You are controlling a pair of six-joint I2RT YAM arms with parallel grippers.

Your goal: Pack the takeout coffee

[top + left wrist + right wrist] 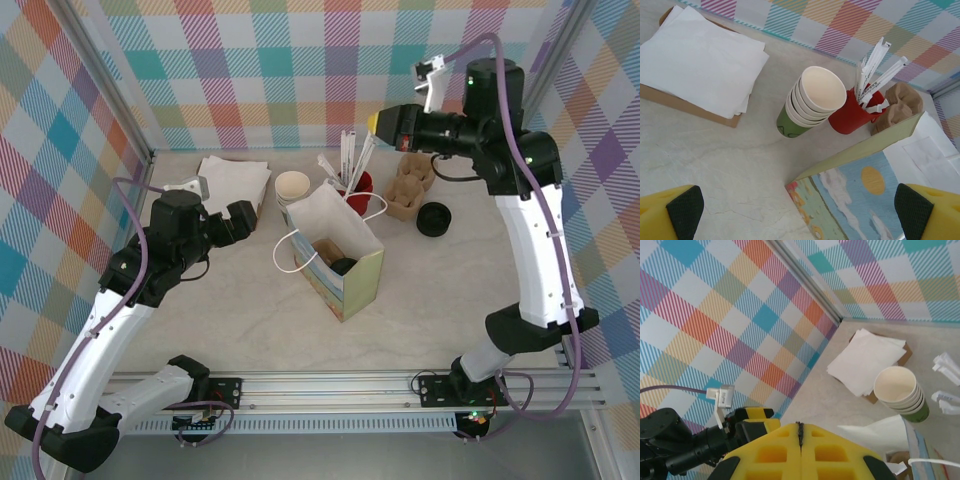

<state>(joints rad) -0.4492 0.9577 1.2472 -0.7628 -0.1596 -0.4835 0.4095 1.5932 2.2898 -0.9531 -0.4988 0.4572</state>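
The paper bag [362,282] stood open at the centre of the desk [450,310]. Deep in its shadow, a dark round shape looked like the lid of the coffee cup [343,266], though the overhead view was too dim to be sure. On that reading, the cup was inside the bag.

The left fingers [684,209] were released, spread wide and holding nothing. They hovered just left of the bag, whose painted side lay between them in the wrist view. The right fingers [772,455] were clenched on nothing, raised at the upper right of the overhead frame, well apart from everything on the desk.

The step in hand seemed to be finishing the pack. To do it well, the left arm would best take the bag gently by its top edge rather than by the thin loop handles, since a light paper bag with a cup inside could tip easily. The stack of cups [815,97] and the red cup [852,117] of stirrers stood just behind the bag, so any reach there called for a slow, high approach.
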